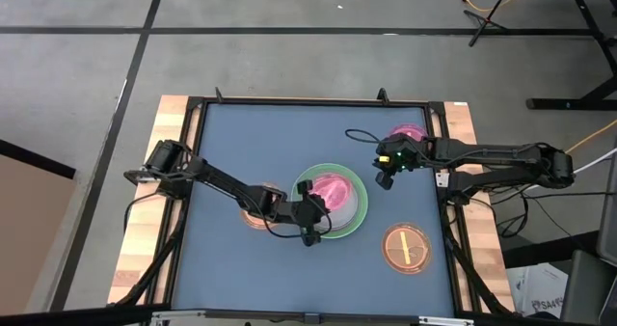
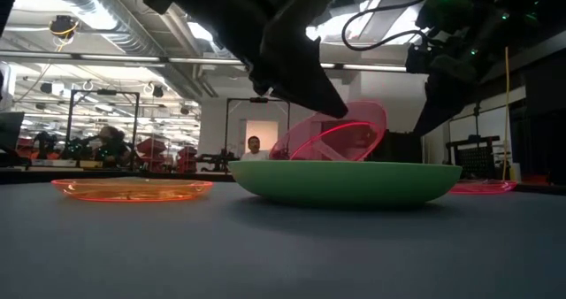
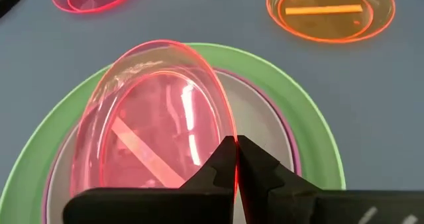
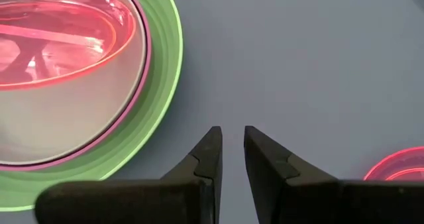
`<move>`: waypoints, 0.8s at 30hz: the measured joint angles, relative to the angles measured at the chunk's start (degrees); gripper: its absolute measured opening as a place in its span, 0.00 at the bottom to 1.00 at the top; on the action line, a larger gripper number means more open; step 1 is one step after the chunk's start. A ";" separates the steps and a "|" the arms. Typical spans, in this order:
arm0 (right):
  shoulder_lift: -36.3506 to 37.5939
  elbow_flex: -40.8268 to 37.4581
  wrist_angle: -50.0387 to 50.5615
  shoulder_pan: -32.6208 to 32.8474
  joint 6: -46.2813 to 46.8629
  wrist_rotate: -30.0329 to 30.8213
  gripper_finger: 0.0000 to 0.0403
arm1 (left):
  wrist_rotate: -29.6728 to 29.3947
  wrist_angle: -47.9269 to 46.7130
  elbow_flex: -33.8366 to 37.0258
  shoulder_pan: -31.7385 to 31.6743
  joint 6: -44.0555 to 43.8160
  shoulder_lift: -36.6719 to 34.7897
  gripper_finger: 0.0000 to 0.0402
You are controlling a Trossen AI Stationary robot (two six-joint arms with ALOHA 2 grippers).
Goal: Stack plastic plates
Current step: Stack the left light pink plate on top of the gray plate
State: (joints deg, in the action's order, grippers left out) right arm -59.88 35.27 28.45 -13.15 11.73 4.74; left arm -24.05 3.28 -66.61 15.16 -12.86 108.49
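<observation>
A large green plate (image 1: 359, 222) sits mid-table with a magenta plate (image 3: 292, 151) and a pale blue-grey plate (image 3: 260, 123) nested in it. My left gripper (image 1: 308, 213) is at the stack's left rim, shut on a translucent pink plate (image 1: 334, 191) tilted over it. My right gripper (image 1: 386, 169) hovers right of the stack, narrowly open (image 4: 230, 143) and holding nothing. A second pink plate (image 1: 410, 133) lies flat under the right arm. One orange plate (image 1: 405, 247) lies near the right, and another (image 1: 260, 210) lies under the left arm. My left gripper pinches the pink plate's rim (image 3: 232, 143) between its two fingers, coming from the table's left and slanting down. The plate (image 2: 340, 131) stands steeply tilted, and its lower edge (image 2: 276, 154) dips behind the green plate's rim (image 2: 345, 168) into the stack.
A black cable (image 1: 362, 135) loops over the table by the right arm. Bare blue table surface (image 1: 251, 143) spreads on the far left and along the near edge. People and equipment show in the room beyond (image 2: 255, 145).
</observation>
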 joint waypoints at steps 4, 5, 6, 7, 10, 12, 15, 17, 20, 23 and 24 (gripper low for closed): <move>0.00 0.00 0.01 0.00 0.00 -0.01 0.14 | 1.17 -0.21 0.00 -0.02 0.00 -0.01 0.00; 0.00 0.00 -0.01 0.02 0.00 -0.01 0.14 | 1.37 -0.70 0.00 -0.02 -0.02 -0.01 0.00; 0.00 0.00 0.01 0.00 0.00 -0.01 0.14 | 1.45 -1.11 0.00 -0.02 -0.04 -0.01 0.00; 0.00 0.00 0.01 0.00 0.00 -0.01 0.14 | 1.46 -1.22 0.00 0.00 -0.02 -0.01 0.00; 0.00 0.00 0.01 0.00 0.00 -0.01 0.14 | 1.48 -1.12 0.00 -0.02 -0.04 -0.01 0.00; 0.00 0.00 0.01 0.02 0.00 -0.01 0.14 | 1.49 -1.15 0.00 -0.02 -0.04 -0.01 0.00; 0.00 0.00 0.00 0.00 0.00 -0.01 0.14 | 1.49 -1.11 0.00 0.00 -0.07 -0.01 0.00; 0.00 0.00 0.01 0.00 0.00 -0.01 0.14 | 1.49 -1.13 0.00 0.00 -0.08 -0.01 0.00; 0.00 0.00 0.01 0.00 0.00 -0.01 0.14 | 1.58 -1.11 0.00 -0.02 -0.11 -0.01 0.00; 0.00 0.00 0.01 0.00 0.00 -0.01 0.14 | 2.23 -1.13 0.00 0.00 -0.21 -0.01 0.03; 0.00 0.00 0.01 0.00 0.00 -0.01 0.14 | 2.25 -1.11 0.00 0.00 -0.22 -0.01 0.04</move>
State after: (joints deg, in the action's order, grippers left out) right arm -59.88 35.27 28.47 -13.15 11.73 4.73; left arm -21.81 2.17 -66.61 15.16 -13.08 108.49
